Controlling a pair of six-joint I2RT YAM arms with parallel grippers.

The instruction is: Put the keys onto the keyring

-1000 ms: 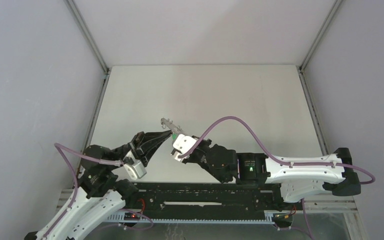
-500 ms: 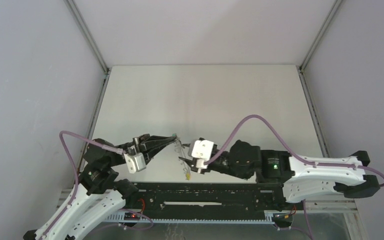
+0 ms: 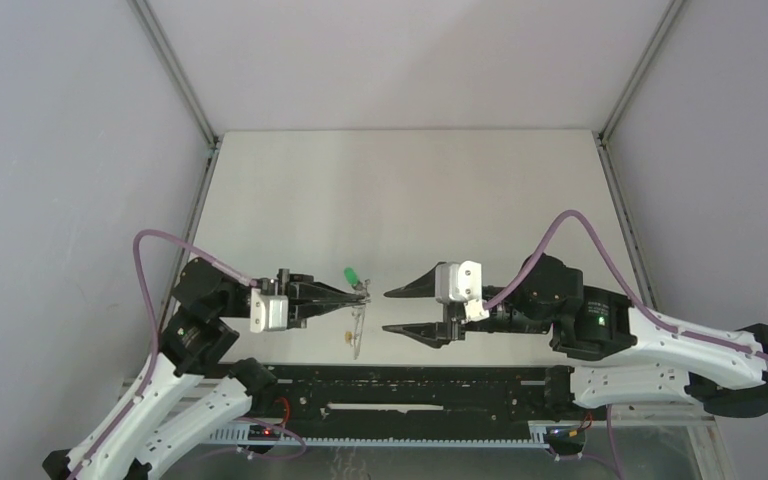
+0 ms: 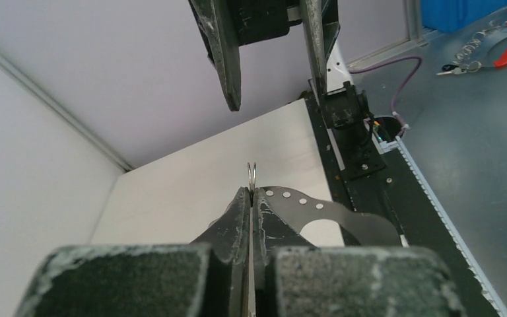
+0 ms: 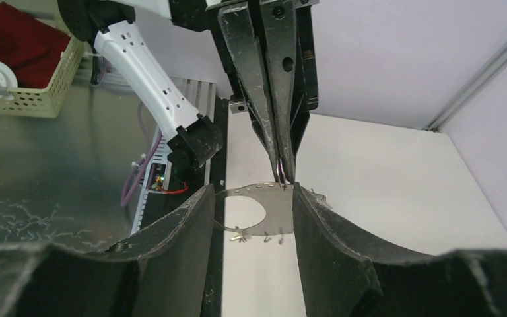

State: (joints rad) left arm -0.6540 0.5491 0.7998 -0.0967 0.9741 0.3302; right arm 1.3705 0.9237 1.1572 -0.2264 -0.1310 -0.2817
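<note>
- The left gripper [image 3: 363,293] is clenched. Its two fingers are pressed flat together on the rim of the keyring [image 3: 358,325], and a small wire loop [image 4: 252,175] pokes out just past its fingertips.
- From the top camera the keyring shows edge-on, as a thin line running from the left gripper's tips towards the arm bases. From the left wrist its flat grey face spreads out to one side of those tips, with a row of small holes along the rim.
- The green-headed key [image 3: 350,275] sits just beside the left gripper's tips, on their far side.
- The yellow-orange key [image 3: 348,337] lies near the tips on the side towards the arm bases, by the end of the keyring away from the grip.
- I cannot tell whether either key is threaded on a loop.
- The right gripper [image 3: 386,311] faces the left gripper's tips from close by. It is released, its jaws wide apart with nothing between them, and it is clear of the keyring.
</note>
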